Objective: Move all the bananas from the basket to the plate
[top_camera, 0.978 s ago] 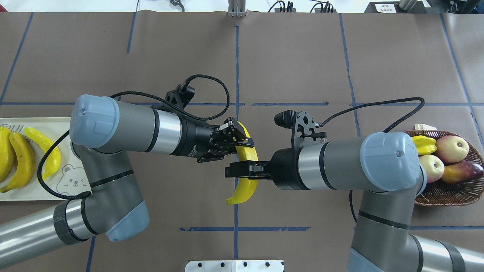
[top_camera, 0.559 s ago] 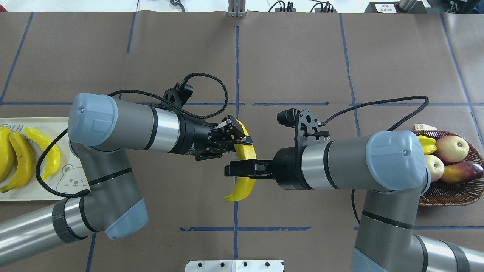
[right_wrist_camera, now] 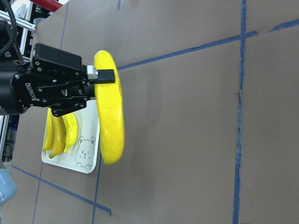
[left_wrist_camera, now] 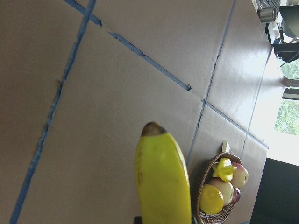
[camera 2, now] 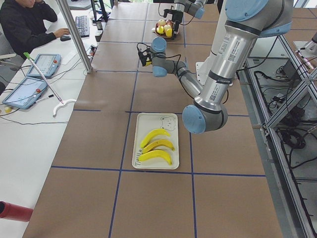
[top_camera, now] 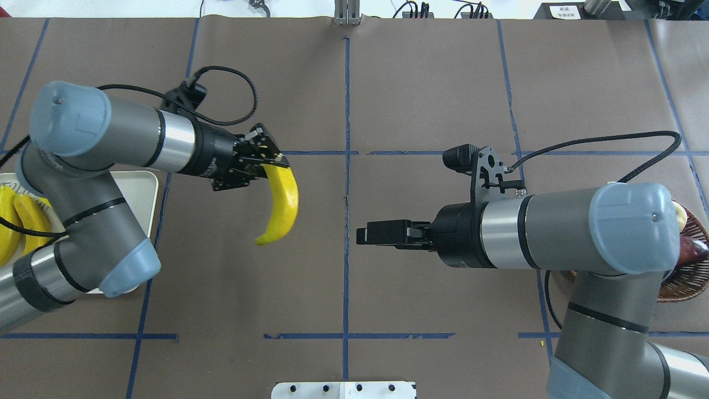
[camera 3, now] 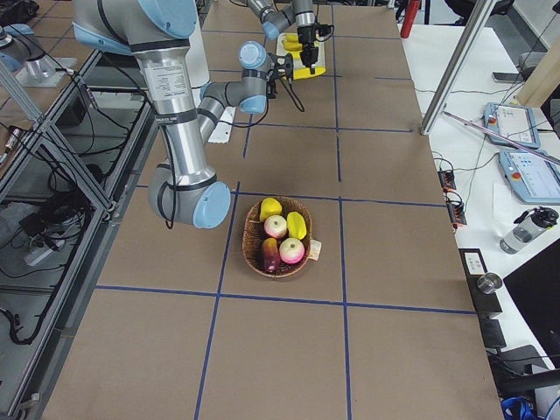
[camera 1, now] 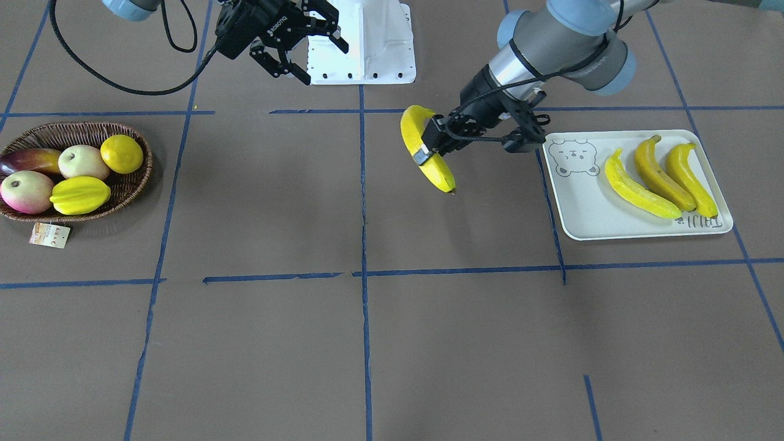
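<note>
Fingers [right_wrist_camera: 106, 76] of the left gripper [top_camera: 272, 162] clamp a banana [top_camera: 283, 202]; the right gripper [camera 1: 324, 61] gapes empty. Best laid flat beside 3 bananas [camera 1: 655, 177] on the plate [camera 1: 582, 228].

One banana [camera 1: 440, 173] hangs, probably mid-air, between basket [camera 1: 138, 184] and plate [camera 1: 582, 208], where three bananas [camera 1: 656, 174] lie.

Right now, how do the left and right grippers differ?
The left gripper is shut on a banana; the right gripper is open and empty. The left hangs closer to the plate, the right near mid-table. Both are black two-finger grippers above the table.
</note>
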### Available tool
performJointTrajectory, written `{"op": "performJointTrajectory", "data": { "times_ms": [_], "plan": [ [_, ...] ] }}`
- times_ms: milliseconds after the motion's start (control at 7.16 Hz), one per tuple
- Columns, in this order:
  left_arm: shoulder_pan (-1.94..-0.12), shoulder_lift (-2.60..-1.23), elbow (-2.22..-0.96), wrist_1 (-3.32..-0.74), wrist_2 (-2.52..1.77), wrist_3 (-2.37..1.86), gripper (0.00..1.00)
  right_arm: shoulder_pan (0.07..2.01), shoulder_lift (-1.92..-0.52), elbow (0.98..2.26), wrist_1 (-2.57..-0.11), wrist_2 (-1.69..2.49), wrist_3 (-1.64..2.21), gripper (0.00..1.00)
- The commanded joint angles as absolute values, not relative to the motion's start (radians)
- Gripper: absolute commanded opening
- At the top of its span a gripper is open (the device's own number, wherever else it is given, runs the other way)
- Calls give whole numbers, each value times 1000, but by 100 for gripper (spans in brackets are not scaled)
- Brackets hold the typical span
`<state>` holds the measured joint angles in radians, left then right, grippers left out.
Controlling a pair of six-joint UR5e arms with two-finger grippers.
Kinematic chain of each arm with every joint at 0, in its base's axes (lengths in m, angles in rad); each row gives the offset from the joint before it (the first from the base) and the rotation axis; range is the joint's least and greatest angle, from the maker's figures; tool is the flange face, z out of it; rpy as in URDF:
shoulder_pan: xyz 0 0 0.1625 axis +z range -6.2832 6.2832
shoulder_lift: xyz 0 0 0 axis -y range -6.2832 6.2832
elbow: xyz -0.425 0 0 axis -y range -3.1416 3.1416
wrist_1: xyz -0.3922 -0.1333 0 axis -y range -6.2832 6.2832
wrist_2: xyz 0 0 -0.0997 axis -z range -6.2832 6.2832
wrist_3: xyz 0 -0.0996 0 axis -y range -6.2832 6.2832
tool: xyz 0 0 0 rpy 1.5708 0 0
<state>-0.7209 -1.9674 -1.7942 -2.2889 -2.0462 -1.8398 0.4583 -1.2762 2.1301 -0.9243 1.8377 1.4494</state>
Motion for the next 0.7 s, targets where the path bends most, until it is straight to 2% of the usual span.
{"op": "performJointTrajectory", "data": {
  "times_ms": [0,280,559],
  "plan": [
    [-787,-1780,-1802,-2214,-2045,-1624,0,517,-1333,2135,-927,1836,1448,100],
    [-815,-1607,-1802,-2215,-2042,-1508,0,551,-1367,2132,-930,1836,1448,100],
    [-815,-1545,-1802,-2215,-2040,-1503,0,568,-1377,2129,-931,1836,1448,100]
  ]
}}
